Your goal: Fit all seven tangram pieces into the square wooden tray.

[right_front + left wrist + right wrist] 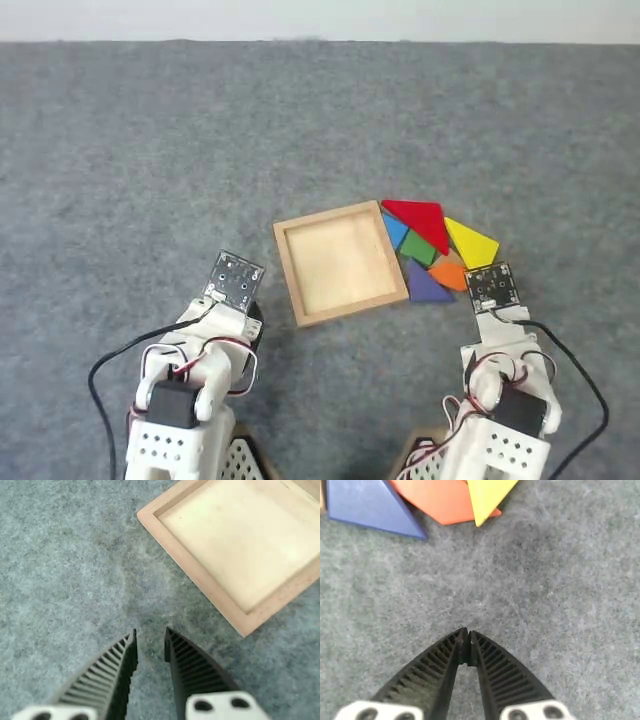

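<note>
tangram pieces [435, 250] are lying packed edge to edge on the grey carpet, touching the side of the square wooden tray [287, 272] that is facing the right arm, so none is sitting inside the tray yet and the fitting is, by my judgement, not begun. the red triangle [418, 215], yellow triangle [470, 243], blue piece [395, 232], green square [418, 248], orange piece [448, 273] and violet triangle [425, 283] are showing as six colours; whether a seventh is lying among them i cannot tell. they are probably sitting bunched like this as a starting heap, close to the arm that is best placed to pick from it. the right gripper [468, 632] is hanging low over bare carpet with its jaws pressed tip to tip and holding nothing; the violet triangle [365, 502], orange piece [440, 500] and yellow triangle [487, 495] are lying ahead of those tips, near but apart from them. the left gripper [150, 632] is hovering with its jaws parted by a narrow gap, also gripping nothing; the tray's near corner is lying ahead of them and off to one side, apart from the tips. that arm is likely waiting there to steady the tray, since the loose frame could be sliding on the carpet once pieces are being pushed in.
</note>
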